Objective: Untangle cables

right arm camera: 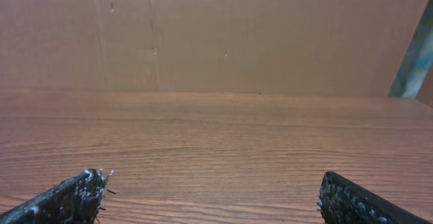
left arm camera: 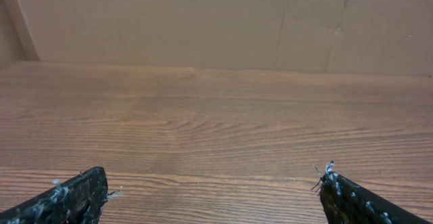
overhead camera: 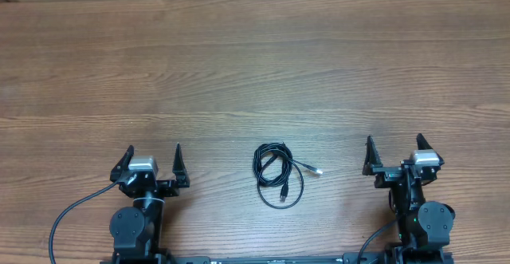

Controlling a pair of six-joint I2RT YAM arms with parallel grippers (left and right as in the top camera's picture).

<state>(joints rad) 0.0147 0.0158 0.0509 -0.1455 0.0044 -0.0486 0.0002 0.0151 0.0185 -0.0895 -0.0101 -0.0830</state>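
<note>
The cables lie as one small tangle of thin black cords on the wooden table, near the front edge between the two arms. A white-tipped plug sticks out to the right and a dark plug end points down. My left gripper is open and empty, well left of the tangle. My right gripper is open and empty, well right of it. The cables do not show in either wrist view; my left and right fingertips frame bare wood.
The wooden table stretches far beyond the arms. A brown board wall stands at its far edge. Thicker black robot wires loop beside the left arm base.
</note>
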